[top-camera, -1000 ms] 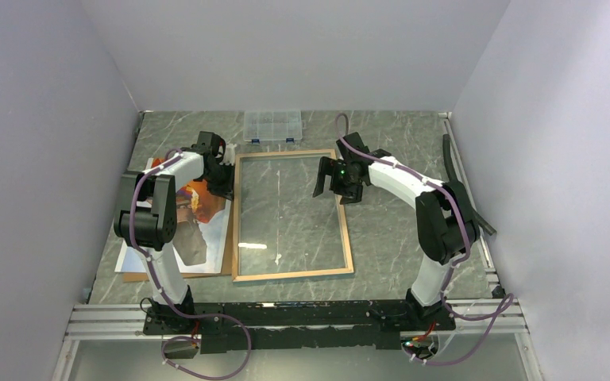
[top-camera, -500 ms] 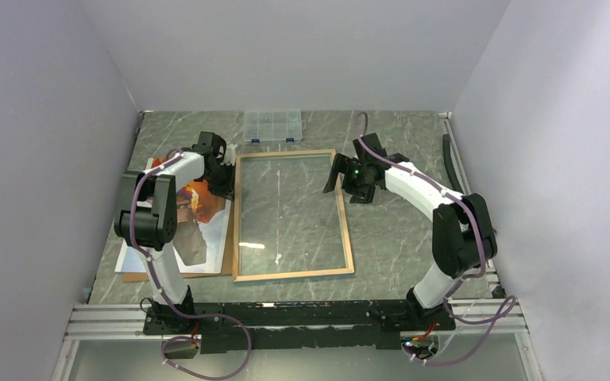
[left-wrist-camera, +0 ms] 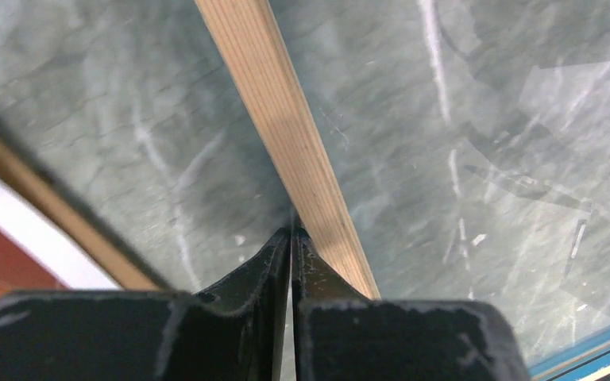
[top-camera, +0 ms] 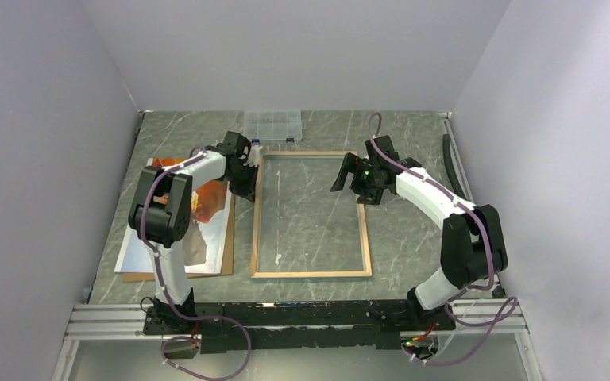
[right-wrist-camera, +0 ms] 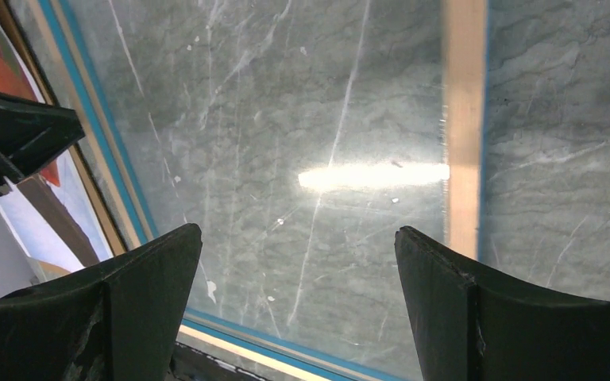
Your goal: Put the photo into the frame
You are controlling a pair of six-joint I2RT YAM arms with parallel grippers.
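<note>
- The counter (top-camera: pixel 413 230) is smooth and marbled. It is judged that a light thing would slide freely on it, so a push could carry farther than intended.
- The frame (top-camera: pixel 311 275) lies flat at the middle of the counter, wood-coloured back up, and its clear pane is bare. It is touched on its 9 o'clock rim, close to the 11 o'clock corner. A shove so far off centre could swing the frame round instead of shifting it straight.
- The photo (top-camera: pixel 210 197) lies at 9 o'clock of the frame, apart from it, balloon side up on the backing board (top-camera: pixel 139 277). Thin paper lying flat is judged hard to pinch. It could be creased, or the board could be lifted with it.
- The compartment box (top-camera: pixel 272 125) stands at 12 o'clock of the frame, near its far rim. It could be knocked if the frame is driven that way.
- The right end effector (top-camera: pixel 357 178) hangs over the pane near the 2 o'clock rim, its jaws spread wide and nothing held. If it is lowered carelessly, the pane could be struck or scratched.
- The left end effector (left-wrist-camera: pixel 291 234) is closed with nothing between its fingers, and the tips are pressed against the rim's outer edge. They could ride up over the low rim onto the pane.
</note>
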